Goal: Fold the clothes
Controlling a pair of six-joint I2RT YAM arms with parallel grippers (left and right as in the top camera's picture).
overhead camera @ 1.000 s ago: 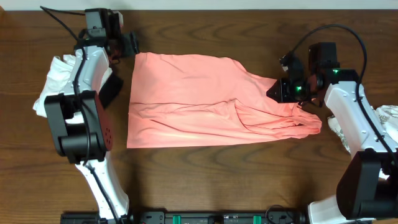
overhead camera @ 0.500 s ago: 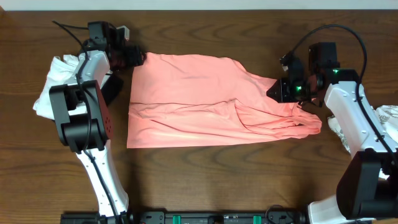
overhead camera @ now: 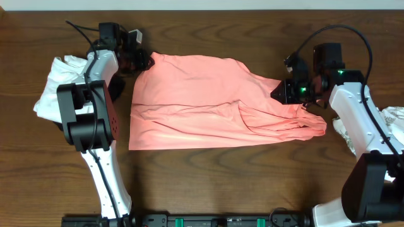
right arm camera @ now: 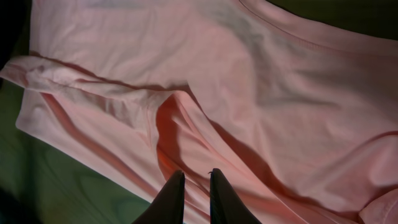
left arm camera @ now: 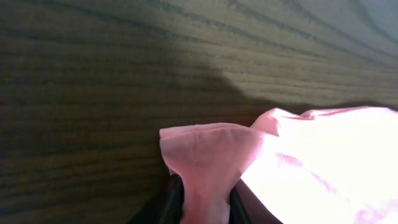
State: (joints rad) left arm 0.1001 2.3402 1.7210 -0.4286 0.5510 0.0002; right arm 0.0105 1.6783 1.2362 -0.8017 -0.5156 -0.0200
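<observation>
Moved: your left gripper point(overhead camera: 142, 61) slides onto the clothes point(overhead camera: 202, 104) corner.
Left: closing on it.
Right: right gripper point(right arm camera: 195, 190) hovers above the clothes.

Dark wooden table point(overhead camera: 208, 183) under salmon-pink garment point(overhead camera: 202, 107), white garment point(overhead camera: 53, 88), patterned cloth point(overhead camera: 394, 116)

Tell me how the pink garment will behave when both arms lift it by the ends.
Probably very floppy: the pink garment lies in soft creases, and the corner in the left gripper is crumpled. Expect the middle to sag between grips. It looks thin and light, so the narrow pinch of the left gripper may hold, though smooth fabric could slip.
</observation>
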